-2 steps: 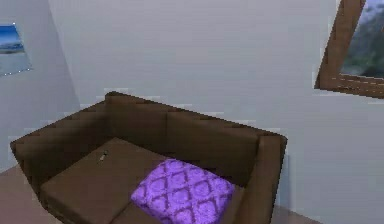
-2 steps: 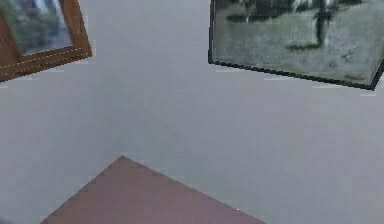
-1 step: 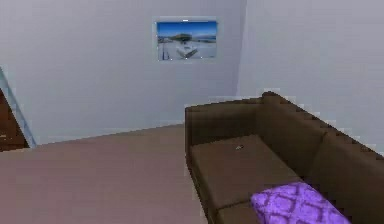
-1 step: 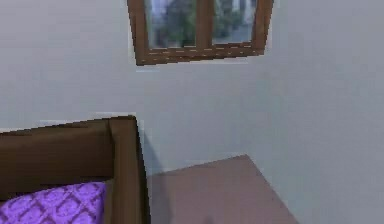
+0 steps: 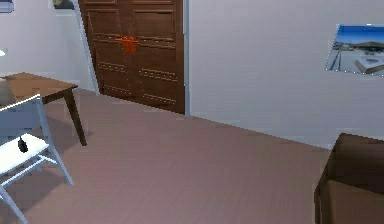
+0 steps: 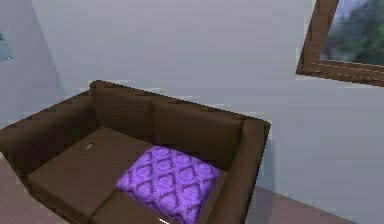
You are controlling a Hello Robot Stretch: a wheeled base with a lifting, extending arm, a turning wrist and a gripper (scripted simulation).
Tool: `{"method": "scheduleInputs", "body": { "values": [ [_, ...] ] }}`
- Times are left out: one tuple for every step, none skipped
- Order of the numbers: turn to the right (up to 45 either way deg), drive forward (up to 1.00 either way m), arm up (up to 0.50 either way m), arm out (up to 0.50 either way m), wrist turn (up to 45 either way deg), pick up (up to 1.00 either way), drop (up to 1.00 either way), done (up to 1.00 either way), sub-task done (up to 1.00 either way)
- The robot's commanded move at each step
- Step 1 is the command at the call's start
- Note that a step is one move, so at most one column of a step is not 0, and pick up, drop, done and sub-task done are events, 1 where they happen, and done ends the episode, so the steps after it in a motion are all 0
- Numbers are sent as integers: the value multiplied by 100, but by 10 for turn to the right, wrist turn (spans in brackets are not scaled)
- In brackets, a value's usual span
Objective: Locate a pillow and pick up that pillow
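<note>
A brown sofa [image 6: 130, 125] spans the arm side view from 9 o'clock to 4 o'clock. Its front edge is cut off by the bottom of the frame. What looks like the same sofa's arm (brown, boxy) shows at 4 o'clock in the forward view, cut by the right and bottom edges.

A dark wooden double door [image 5: 135, 50] stands at 11 o'clock in the forward view with its top cut off. A wood-framed window [image 6: 345, 45] sits at 2 o'clock in the arm side view, and only its lower left corner is in frame. The wooden table [image 5: 45, 90] at 9 o'clock in the forward view runs off the left edge, and a white chair [image 5: 25, 145] at 8 o'clock is cut the same way.

The pillow [image 6: 168, 182], purple with a darker lattice pattern, lies flat on the sofa's right seat cushion at 6 o'clock in the arm side view. Its nearest corner is clipped by the bottom edge. It is close to square, so its long axis is hard to call. The longer-looking edge runs from 10 o'clock to 4 o'clock, parallel to the backrest.

A wall picture [image 5: 357, 48] at 2 o'clock in the forward view is cut by the right edge. An orange thing [image 5: 129, 44] on the door and a small blob [image 6: 89, 147] on the left seat cushion are too small to identify.

The end effector's state cannot be told.
</note>
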Motion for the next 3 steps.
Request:
{"method": "scheduleInputs", "body": {
  "values": [
    [0,0,50,0,0,0,0,0,0],
    [0,0,6,0,0,0,0,0,0],
    [0,0,0,24,0,0,0,0,0]
  ]
}}
